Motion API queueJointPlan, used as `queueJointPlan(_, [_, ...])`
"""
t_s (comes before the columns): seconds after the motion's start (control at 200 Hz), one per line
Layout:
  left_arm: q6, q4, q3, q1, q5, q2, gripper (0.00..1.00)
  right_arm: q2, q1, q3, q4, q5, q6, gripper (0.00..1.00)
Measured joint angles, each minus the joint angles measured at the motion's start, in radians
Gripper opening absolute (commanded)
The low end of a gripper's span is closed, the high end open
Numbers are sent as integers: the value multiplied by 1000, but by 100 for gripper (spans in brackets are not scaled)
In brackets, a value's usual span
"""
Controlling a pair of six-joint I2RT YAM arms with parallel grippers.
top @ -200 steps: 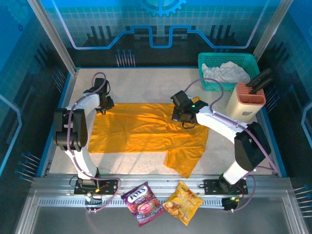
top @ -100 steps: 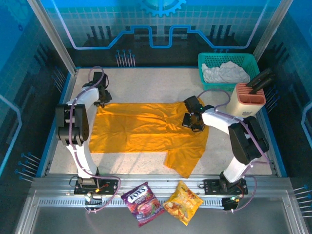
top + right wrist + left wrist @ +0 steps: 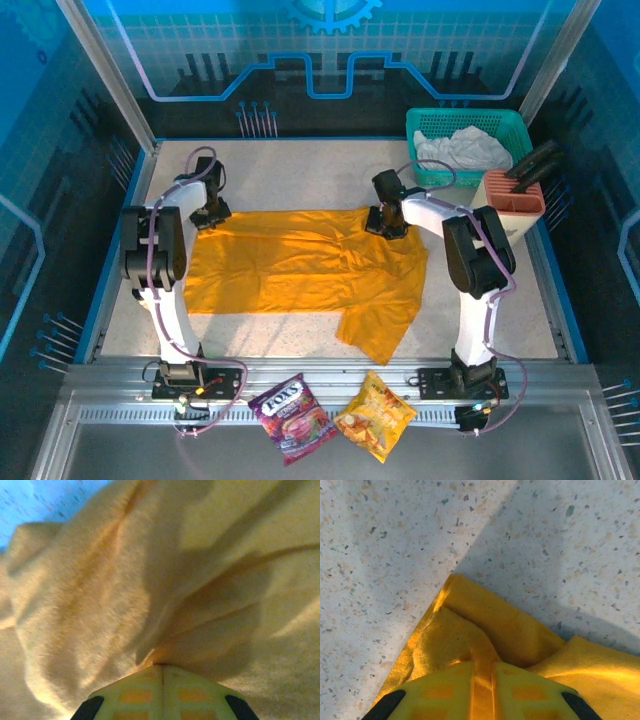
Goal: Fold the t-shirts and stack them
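Note:
The golden-orange t-shirt [image 3: 300,265] lies spread across the middle of the table, one sleeve hanging toward the front [image 3: 378,322]. My left gripper [image 3: 207,214] is shut on its far left corner; in the left wrist view the cloth [image 3: 470,630] is pinched between the yellow fingers [image 3: 440,690]. At the far right top edge my right gripper [image 3: 383,222] is shut on the shirt, and bunched cloth [image 3: 150,580] rises from the closed fingertips [image 3: 162,670]. The whitish-grey t-shirt [image 3: 462,148] lies crumpled in the green basket [image 3: 420,125].
A beige knife block [image 3: 508,205] with black handles stands right of the shirt, in front of the basket. Two snack packets, purple [image 3: 293,417] and orange [image 3: 374,414], lie on the metal rail at the front. Blue walls edge the table.
My right gripper has lowered its pinch of shirt at the far right edge. The left gripper shifted slightly along the far left corner.

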Motion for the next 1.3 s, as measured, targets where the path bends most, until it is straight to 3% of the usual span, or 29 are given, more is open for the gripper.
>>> queueJointPlan(0.515, [79, -194, 457, 1, -56, 294, 19, 225, -71, 359, -130, -57, -41, 0])
queueJointPlan(0.736, [96, -211, 464, 6, -108, 291, 48, 247, -77, 404, -174, -63, -46, 0])
queueJointPlan(0.806, [94, -203, 411, 7, -124, 243, 55, 247, -81, 404, -175, -74, -59, 0])
queueJointPlan(0.981, [67, -205, 249, 10, -154, -37, 75, 196, -80, 345, -171, -81, -126, 23])
queueJointPlan(1.141, [19, -244, 210, 10, -190, -344, 77, 15, -61, 207, -165, -82, -206, 40])
queueJointPlan(1.296, [-22, -291, 82, 12, -182, -536, 75, -224, -31, 60, -118, -112, -282, 48])
